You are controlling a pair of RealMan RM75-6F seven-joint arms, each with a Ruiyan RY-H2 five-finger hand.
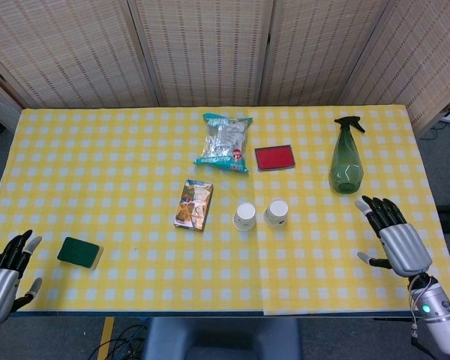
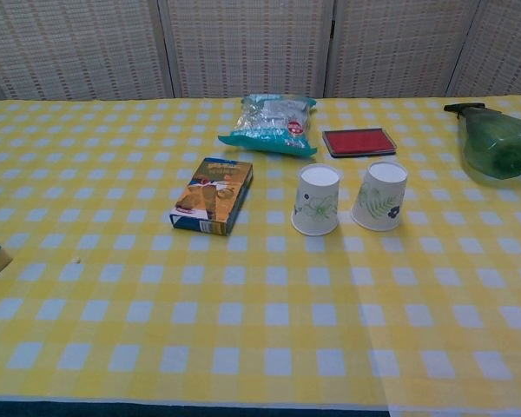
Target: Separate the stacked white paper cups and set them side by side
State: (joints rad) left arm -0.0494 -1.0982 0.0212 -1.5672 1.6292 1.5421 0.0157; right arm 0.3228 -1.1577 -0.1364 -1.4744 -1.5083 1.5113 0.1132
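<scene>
Two white paper cups stand upside down, side by side and apart, near the table's middle: the left cup (image 1: 245, 217) (image 2: 317, 200) with a flower print and the right cup (image 1: 277, 212) (image 2: 379, 195) with a leaf print. My right hand (image 1: 394, 238) hovers open at the table's right front edge, far from the cups, fingers spread and nothing in it. At the front left corner my left hand (image 1: 3, 280) is open off the table's edge. Neither hand shows in the chest view.
A small orange box (image 1: 194, 204) lies left of the cups. Behind them are a snack bag (image 1: 224, 142) and a red pad (image 1: 274, 157). A green spray bottle (image 1: 346, 158) stands at the right. A green sponge (image 1: 79, 252) lies at the front left.
</scene>
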